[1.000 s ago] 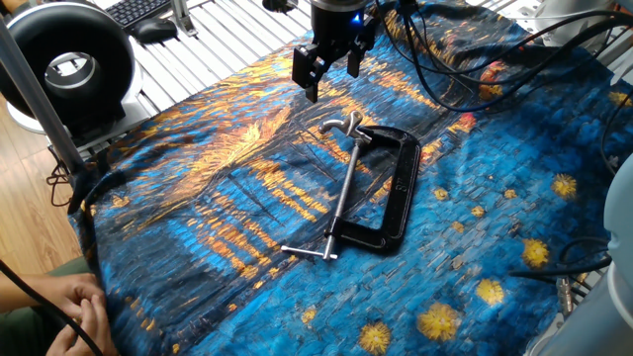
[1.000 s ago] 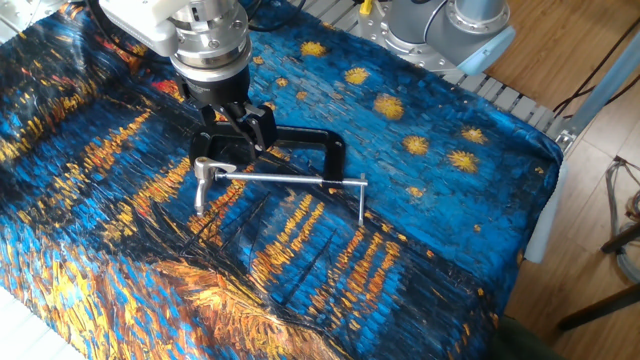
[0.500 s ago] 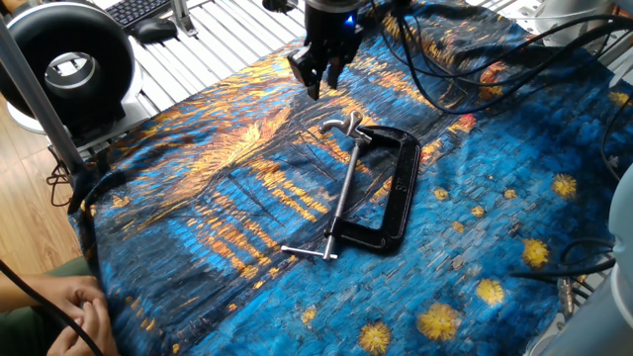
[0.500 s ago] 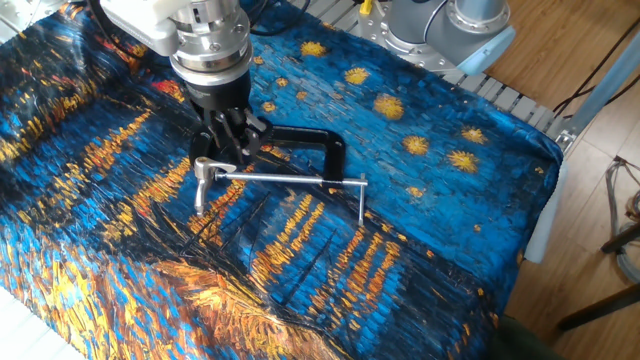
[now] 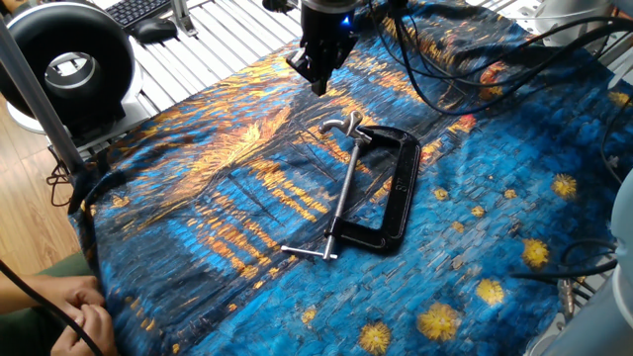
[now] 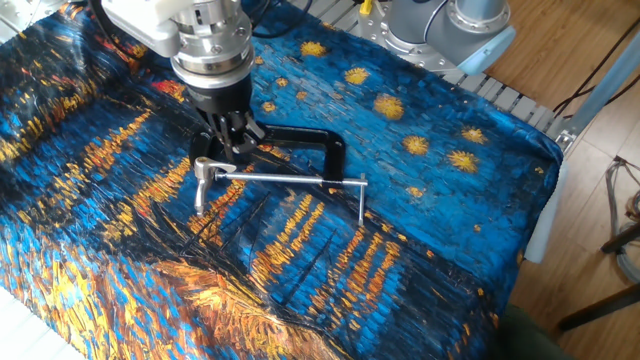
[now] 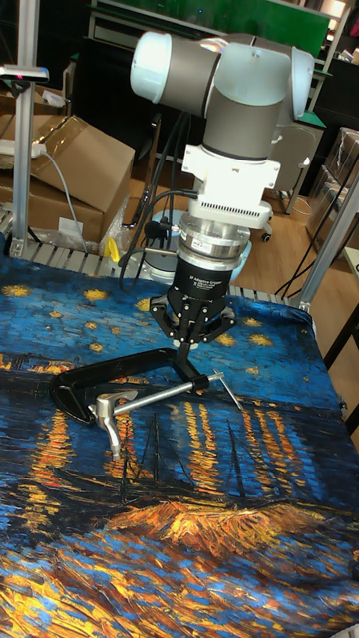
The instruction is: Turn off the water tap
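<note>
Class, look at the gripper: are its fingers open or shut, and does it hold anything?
Shut and empty: the gripper fingers meet at a point above the cloth, apart from the water tap.

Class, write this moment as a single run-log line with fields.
gripper: shut, empty, above cloth | water tap: untouched, on C-clamp rod | contact: none | phase: pre-grasp

UR5 arm (image 7: 234, 100) hangs straight down over painted blue-and-orange cloth (image 7: 199, 518). Gripper (image 7: 188, 357) fingers pinched together, nothing between them, tips above the black C-clamp (image 7: 110, 377). Clamp lies flat; its silver rod (image 7: 165, 392) runs left to the water tap (image 7: 107, 411), crossbar (image 7: 230, 388) at right end. Cardboard boxes (image 7: 75, 164) behind on the left.
</note>
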Motion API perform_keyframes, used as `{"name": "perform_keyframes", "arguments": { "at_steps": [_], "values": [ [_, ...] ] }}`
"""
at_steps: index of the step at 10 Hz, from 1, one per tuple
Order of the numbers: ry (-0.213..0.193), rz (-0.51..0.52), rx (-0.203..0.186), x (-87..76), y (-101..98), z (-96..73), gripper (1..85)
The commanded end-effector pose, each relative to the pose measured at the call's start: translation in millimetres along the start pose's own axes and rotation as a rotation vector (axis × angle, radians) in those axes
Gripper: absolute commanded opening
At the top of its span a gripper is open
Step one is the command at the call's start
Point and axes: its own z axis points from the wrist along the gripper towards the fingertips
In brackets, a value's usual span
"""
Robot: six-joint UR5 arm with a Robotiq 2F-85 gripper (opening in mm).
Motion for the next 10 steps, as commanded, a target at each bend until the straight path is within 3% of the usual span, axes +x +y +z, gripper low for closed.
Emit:
{"name": "perform_keyframes", "arguments": {
  "at_steps": [1, 5, 7, 9, 10],
  "values": [
    [-0.020, -0.023, -0.002, 1.4, -2.7, 3.7, 1.3],
    [-0.050, -0.039, -0.023, 8.5, -5.2, 14.7, 1.3],
    [-0.063, -0.044, -0.061, 14.0, -2.5, 21.3, 1.3],
    [-0.104, -0.032, -0.119, 14.2, 3.6, 30.5, 1.3],
    [-0.104, -0.033, -0.118, 14.6, 2.9, 30.9, 1.3]
  ]
}}
